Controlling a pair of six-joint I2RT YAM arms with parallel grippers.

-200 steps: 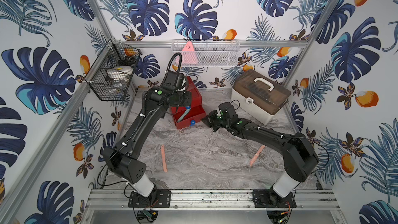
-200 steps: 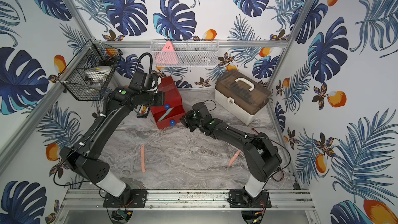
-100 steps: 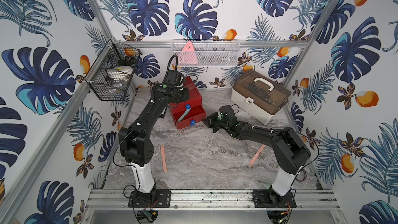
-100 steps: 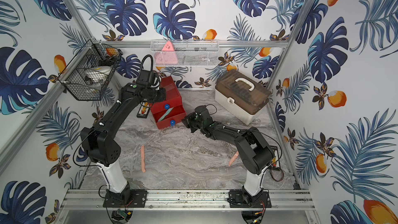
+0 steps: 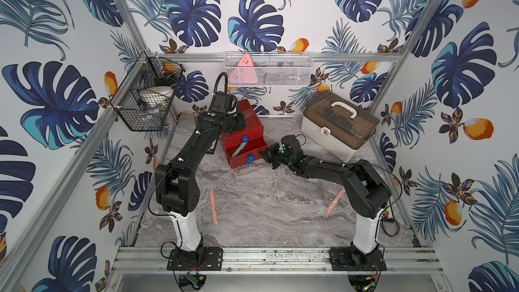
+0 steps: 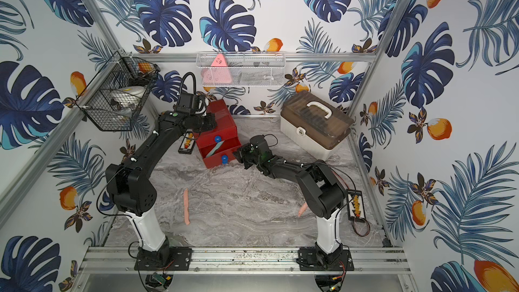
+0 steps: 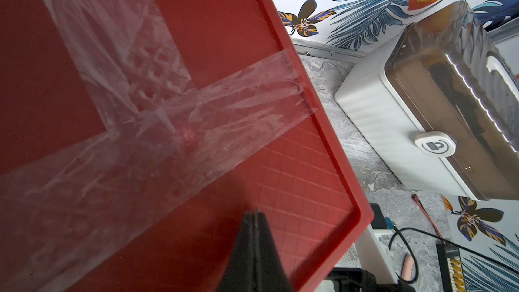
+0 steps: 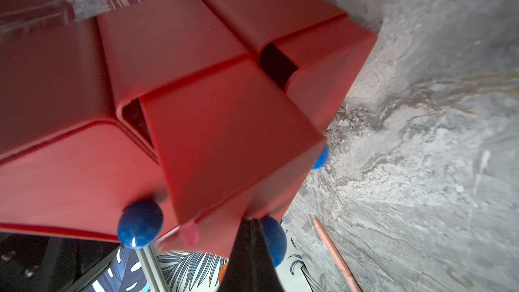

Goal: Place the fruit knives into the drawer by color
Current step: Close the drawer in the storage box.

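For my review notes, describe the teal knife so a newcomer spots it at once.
Find the red chest at the back of the marble table. Its pulled-out drawer holds the teal knife, lying slanted. It is the only blue-green knife in view; the pink knives lie out on the tabletop.

A beige case point(image 5: 337, 136) sits on the marble table point(image 5: 266, 206); a white mesh basket point(image 5: 292, 73) holds a pink item point(image 5: 243, 75), seemingly triangular.
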